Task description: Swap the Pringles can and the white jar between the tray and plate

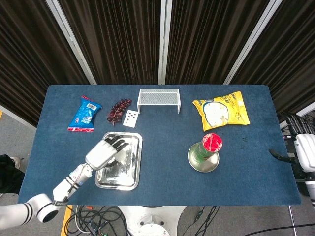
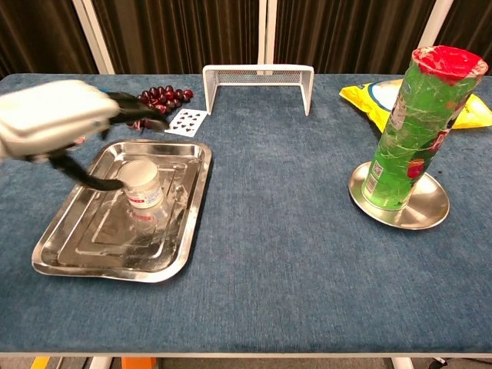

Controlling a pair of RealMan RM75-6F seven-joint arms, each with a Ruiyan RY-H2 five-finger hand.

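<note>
The white jar stands upright in the metal tray, in its far half. My left hand hovers above the tray's far left corner, fingers spread and holding nothing, blurred in the chest view. In the head view the left hand lies over the left side of the tray. The green Pringles can with a red lid stands on the round metal plate at the right; the head view shows the same can. My right hand hangs past the table's right edge, empty.
Along the back lie a blue snack packet, dark red grapes, a playing card, a white wire rack and a yellow chips bag. Bare blue cloth lies between tray and plate.
</note>
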